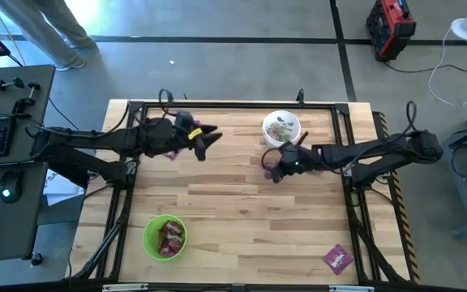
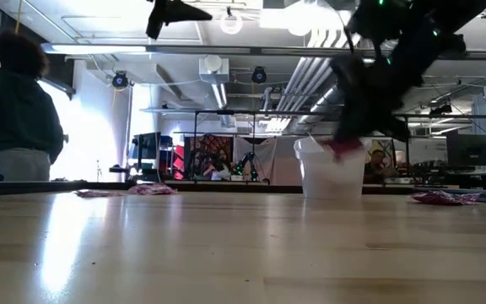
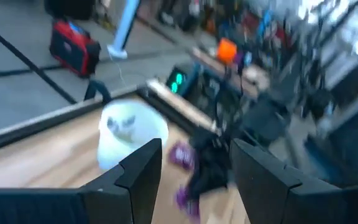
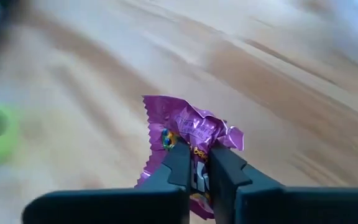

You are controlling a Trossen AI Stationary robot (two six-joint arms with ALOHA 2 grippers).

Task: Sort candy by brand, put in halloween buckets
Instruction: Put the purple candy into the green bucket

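My right gripper [image 4: 197, 163] is shut on a purple-magenta candy packet [image 4: 188, 127]. In the high view it hovers [image 1: 271, 167] just near-side of the white bucket [image 1: 282, 128], which holds small wrapped sweets. The low view shows the packet [image 2: 341, 149] by the white bucket's rim [image 2: 331, 145]. The lime green bucket [image 1: 164, 237] stands near the near-left corner with purple packets inside. My left gripper [image 1: 206, 139] is open, raised above the far-left part of the table; in its wrist view its fingers [image 3: 194, 171] frame my right gripper. My right gripper pinches the packet between its two fingers at one crumpled edge [image 4: 196, 144]. The rest of the packet sticks out beyond the fingertips [image 4: 178, 158]. The packet is lifted clear of the table.
A loose purple packet [image 1: 338, 258] lies flat near the near-right corner. More packets lie on the far part of the table [image 2: 150, 190] [image 2: 442, 197]. A black frame [image 1: 233, 104] rims the table. A person [image 2: 19, 110] stands beyond the far-left side.
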